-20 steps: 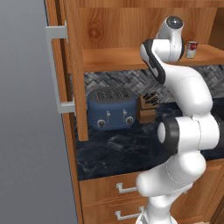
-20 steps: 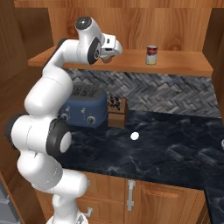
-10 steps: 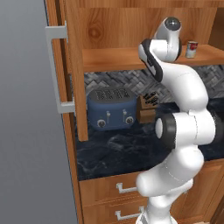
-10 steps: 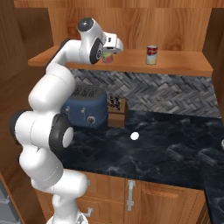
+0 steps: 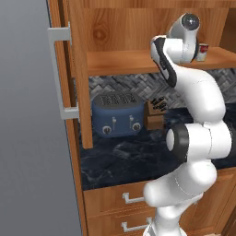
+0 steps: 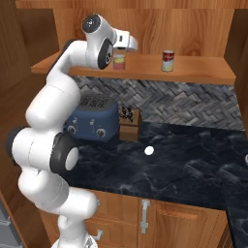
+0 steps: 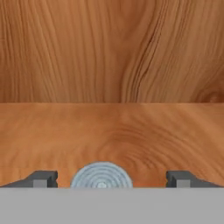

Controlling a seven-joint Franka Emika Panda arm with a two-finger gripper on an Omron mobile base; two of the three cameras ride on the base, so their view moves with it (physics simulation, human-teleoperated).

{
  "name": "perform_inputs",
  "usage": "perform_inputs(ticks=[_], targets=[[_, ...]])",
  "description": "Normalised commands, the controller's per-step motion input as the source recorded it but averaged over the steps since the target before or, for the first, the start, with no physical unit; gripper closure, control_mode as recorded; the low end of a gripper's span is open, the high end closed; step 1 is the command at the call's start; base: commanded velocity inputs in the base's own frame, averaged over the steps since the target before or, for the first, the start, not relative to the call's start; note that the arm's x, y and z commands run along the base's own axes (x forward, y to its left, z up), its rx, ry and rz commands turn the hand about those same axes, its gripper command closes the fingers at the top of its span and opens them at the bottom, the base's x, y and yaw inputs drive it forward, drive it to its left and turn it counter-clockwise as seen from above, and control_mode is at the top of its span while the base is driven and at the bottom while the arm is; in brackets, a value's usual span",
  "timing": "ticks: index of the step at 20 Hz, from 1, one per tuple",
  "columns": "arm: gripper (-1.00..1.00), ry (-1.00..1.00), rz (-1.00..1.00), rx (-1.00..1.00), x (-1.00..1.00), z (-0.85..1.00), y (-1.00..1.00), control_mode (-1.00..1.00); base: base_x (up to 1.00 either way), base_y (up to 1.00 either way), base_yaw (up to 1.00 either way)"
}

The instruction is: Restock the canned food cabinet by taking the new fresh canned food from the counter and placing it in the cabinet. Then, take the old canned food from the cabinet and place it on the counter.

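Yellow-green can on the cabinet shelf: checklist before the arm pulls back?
1. Yellow-green can upright on the shelf: ok.
2. Gripper open: ok; in the hand view its fingertips stand wide of the can's top with gaps on both sides.
3. Fingers clear of the can's sides lower down: cannot tell, the hand hides it.
4. Red-and-white can apart from the new one, upright: ok.
5. Cabinet door swung open, away from the arm: ok.
6. Counter has bare space for the old can: ok.
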Motion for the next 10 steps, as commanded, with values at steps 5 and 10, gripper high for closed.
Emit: perform_inputs(ticks=[5, 10], targets=[[-1.00, -0.09, -0.11, 0.04, -1.00, 0.60, -0.57, -1.00, 0.00, 0.00, 0.00], [-1.00, 0.00, -0.07, 0.02, -1.00, -0.15, -1.00, -1.00, 0.00, 0.00, 0.00]])
